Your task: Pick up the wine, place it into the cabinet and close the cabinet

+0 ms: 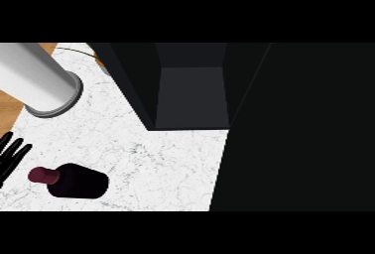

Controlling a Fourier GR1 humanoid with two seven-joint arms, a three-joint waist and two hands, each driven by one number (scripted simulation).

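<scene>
One hand, the left hand (16, 155), is showing at the view's left edge below a grey cylinder (36, 74), and its black fingers are stretching out straight and apart, gripping nothing. Just to its right the wine bottle (77, 182) is standing upright on the white marbled table (161, 158), its dark red cap showing to the left toward the fingers. Well apart from the bottle, the dark cabinet (190, 94) is standing open at the table's far side.
</scene>
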